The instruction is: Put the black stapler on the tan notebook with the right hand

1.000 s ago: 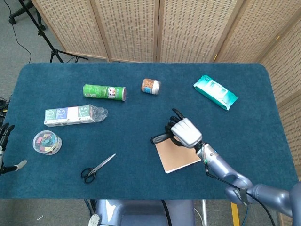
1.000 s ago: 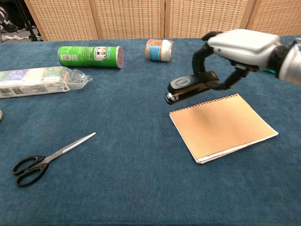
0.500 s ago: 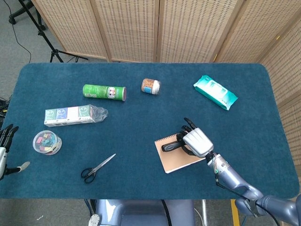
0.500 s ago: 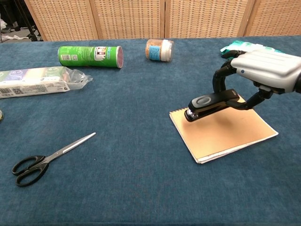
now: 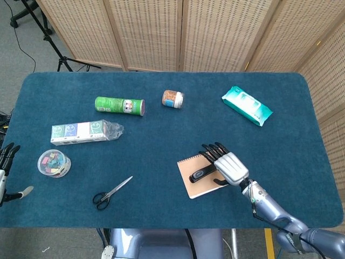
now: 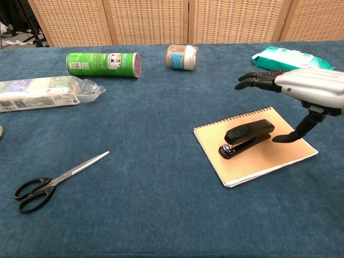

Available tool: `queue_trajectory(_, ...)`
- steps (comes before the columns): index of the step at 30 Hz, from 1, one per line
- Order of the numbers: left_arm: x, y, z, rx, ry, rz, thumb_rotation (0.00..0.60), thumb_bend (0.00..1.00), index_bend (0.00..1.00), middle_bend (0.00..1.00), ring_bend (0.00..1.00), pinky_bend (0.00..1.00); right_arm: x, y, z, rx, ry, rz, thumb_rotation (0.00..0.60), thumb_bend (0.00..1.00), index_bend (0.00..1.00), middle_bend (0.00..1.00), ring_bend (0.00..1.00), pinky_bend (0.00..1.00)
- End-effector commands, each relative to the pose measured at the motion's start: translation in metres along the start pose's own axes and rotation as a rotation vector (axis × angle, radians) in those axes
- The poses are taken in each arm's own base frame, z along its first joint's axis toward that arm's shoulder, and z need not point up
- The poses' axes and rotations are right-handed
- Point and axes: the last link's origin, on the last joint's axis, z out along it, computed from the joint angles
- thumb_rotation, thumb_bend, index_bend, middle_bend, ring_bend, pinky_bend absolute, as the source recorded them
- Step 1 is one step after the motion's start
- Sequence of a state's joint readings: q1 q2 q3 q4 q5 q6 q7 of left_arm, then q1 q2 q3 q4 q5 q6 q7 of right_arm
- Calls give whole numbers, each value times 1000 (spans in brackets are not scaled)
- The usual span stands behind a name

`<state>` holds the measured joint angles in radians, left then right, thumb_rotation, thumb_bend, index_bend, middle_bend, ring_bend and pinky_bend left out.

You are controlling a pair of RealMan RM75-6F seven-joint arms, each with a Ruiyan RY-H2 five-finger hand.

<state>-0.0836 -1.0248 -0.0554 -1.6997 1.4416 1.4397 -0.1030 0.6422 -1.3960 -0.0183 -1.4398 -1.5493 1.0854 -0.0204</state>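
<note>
The right hand (image 6: 301, 88) has just released the black stapler (image 6: 246, 138) onto the tan spiral notebook (image 6: 279, 153); fingers spread at three o'clock, placement apparently complete.

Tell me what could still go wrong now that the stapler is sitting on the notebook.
1. The right hand hangs open just above the stapler, thumb low beside its rear end; pulling back carelessly could clip it and push it off the notebook.
2. The stapler lies near the notebook's left part, its front close to the left edge, so a small nudge might tip it onto the table.
</note>
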Motion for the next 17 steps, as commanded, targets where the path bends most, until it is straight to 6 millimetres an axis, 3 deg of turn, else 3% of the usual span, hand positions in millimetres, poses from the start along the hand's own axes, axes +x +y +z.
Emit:
queue_trajectory(1,1,0,-1,-5,3,-3,600,0,0,0,0,0,34,-3,-32,-6,89,-9,600,237,58,0,0,39)
queue_trajectory(6,3,-1,-3,-7,13,-7,600,0,0,0,0,0,47,10,-79,-81,199,-31,600,211,58,0,0,39)
queue_trajectory(9,2,-3,-5,-3,21,-1,600,0,0,0,0,0,41,24,-110,-162,286,-2,600,40,58,0,0,17)
queue_trajectory(13,3,-3,-8,-8,36,-4,600,0,0,0,0,0,30,35,-131,-243,387,27,600,0,58,0,0,0)
queue_trajectory(17,4,-2,-12,-20,48,-5,600,0,0,0,0,0,23,40,-140,-290,422,41,600,0,58,0,0,0)
